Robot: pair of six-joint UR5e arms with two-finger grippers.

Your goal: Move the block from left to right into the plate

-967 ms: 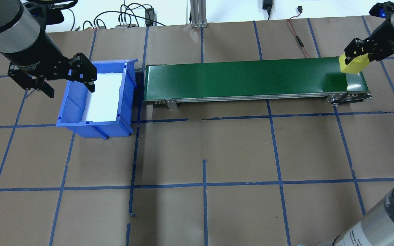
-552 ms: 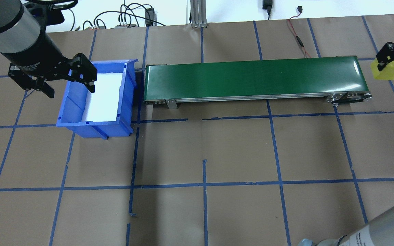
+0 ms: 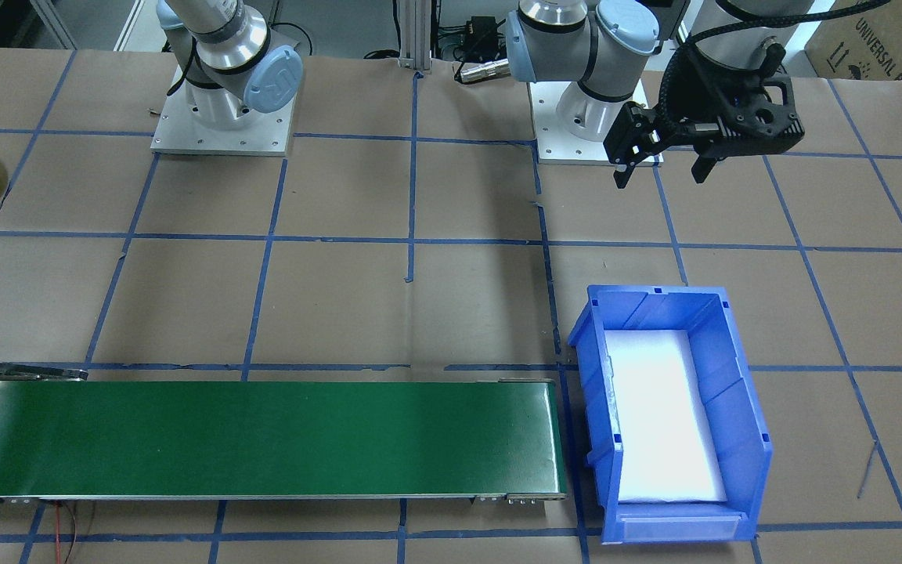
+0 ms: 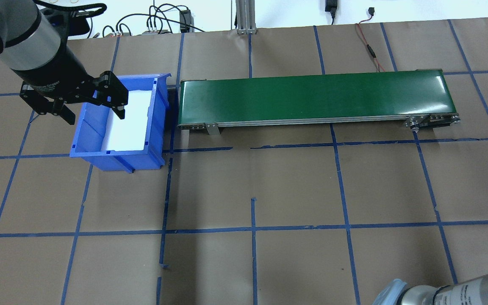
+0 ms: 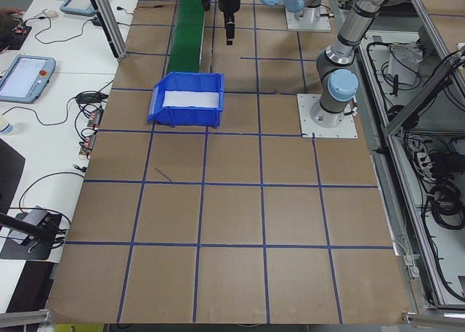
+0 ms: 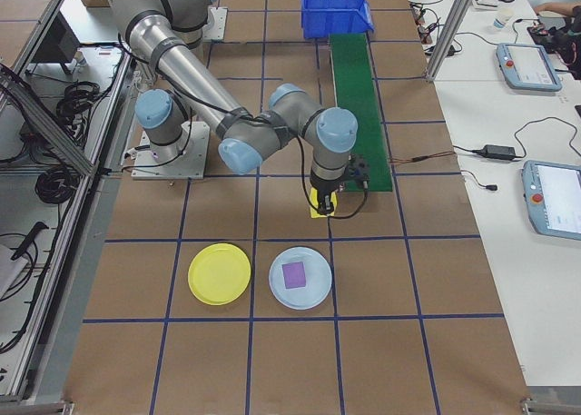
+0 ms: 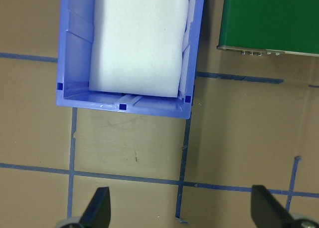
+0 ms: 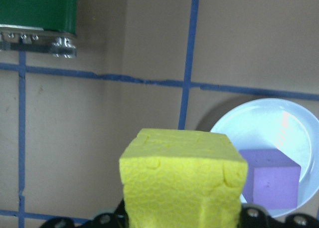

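- My right gripper (image 8: 182, 223), closed on the yellow block (image 8: 183, 180), has left the green conveyor (image 4: 316, 98).
- The yellow plate (image 6: 219, 273) waits at its seven o'clock; left gripper (image 4: 81, 99) is open.

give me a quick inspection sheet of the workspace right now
surface: brown paper table top with a blue tape grid.
job's things: yellow block held above the table, off the belt's end; yellow plate bare.
clutter: light blue plate with a purple block on it, beside the yellow plate; green conveyor belt bare; blue bin with a white liner.
grippers: left gripper open and bare above the blue bin's edge; right gripper shut on the yellow block.
cables: black leads and a red wire at the table's far edge.
surroundings: tablets and a cup on side benches.
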